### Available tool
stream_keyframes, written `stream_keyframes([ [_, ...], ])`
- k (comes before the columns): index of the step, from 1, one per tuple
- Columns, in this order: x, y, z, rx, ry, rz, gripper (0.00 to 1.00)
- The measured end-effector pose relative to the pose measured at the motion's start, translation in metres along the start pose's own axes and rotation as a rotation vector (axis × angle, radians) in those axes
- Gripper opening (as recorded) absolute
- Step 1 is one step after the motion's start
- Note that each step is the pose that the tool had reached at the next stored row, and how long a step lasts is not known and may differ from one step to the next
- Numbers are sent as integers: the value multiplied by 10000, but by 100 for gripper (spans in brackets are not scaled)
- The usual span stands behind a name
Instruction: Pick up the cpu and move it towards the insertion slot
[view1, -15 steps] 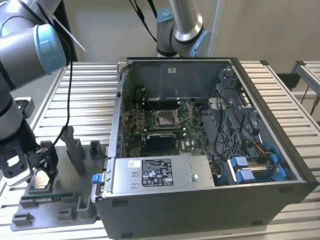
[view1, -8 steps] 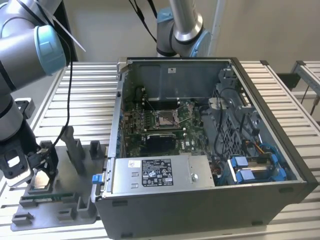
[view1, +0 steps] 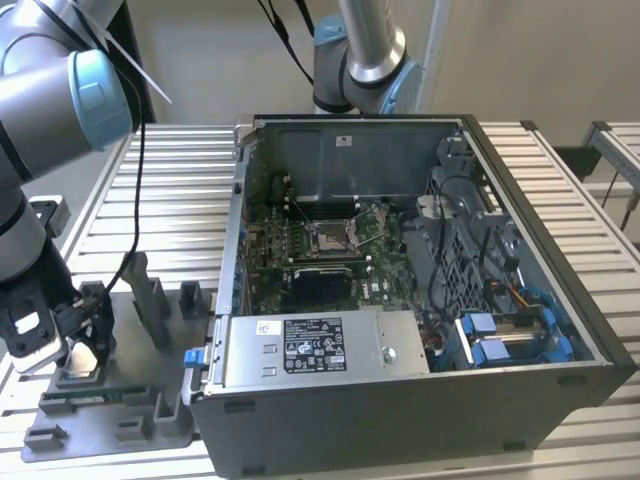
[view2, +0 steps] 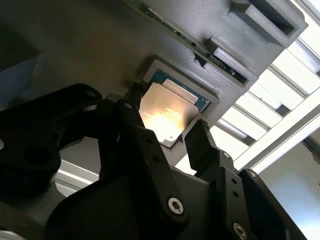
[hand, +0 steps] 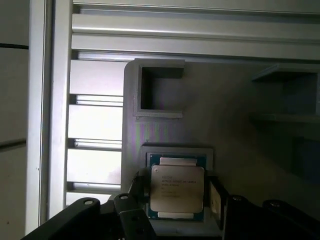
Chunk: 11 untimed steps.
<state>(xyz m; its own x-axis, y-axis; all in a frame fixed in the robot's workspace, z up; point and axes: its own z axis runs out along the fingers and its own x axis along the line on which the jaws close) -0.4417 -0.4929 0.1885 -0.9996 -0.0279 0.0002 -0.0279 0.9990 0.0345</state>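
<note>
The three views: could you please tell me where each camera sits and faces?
Exterior view: off the arm, looking down into the open computer case and insertion slot; the arm shows.
Second wrist view: on the wrist, facing the cpu past the gripper.
First wrist view: on the wrist, facing the cpu's top squarely.
Shared: both wrist views show the cpu and gripper.

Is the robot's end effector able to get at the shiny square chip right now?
Probably yes. The end effector is right down at the cpu, which lies face up in its gray holder, with nothing lying over it.
</note>
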Motion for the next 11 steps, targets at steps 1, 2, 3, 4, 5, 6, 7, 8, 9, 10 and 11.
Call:
stream_keyframes([
  [1, 0, 0, 0, 0, 0, 0, 100],
  [2, 0, 0, 0, 0, 0, 0, 100],
  [3, 0, 0, 0, 0, 0, 0, 100],
  [4, 0, 0, 0, 0, 0, 0, 100],
  [5, 0, 0, 0, 0, 0, 0, 100],
  [6, 0, 0, 0, 0, 0, 0, 100],
  [7, 0, 0, 0, -1, -1, 0, 100],
  [8, 0, 0, -1, 1, 1, 0, 0],
  [9, 0, 0, -3, 3, 3, 0, 0],
  [10, 0, 0, -3, 3, 4, 0, 0],
  [11, 0, 0, -3, 3, 4, 0, 0],
])
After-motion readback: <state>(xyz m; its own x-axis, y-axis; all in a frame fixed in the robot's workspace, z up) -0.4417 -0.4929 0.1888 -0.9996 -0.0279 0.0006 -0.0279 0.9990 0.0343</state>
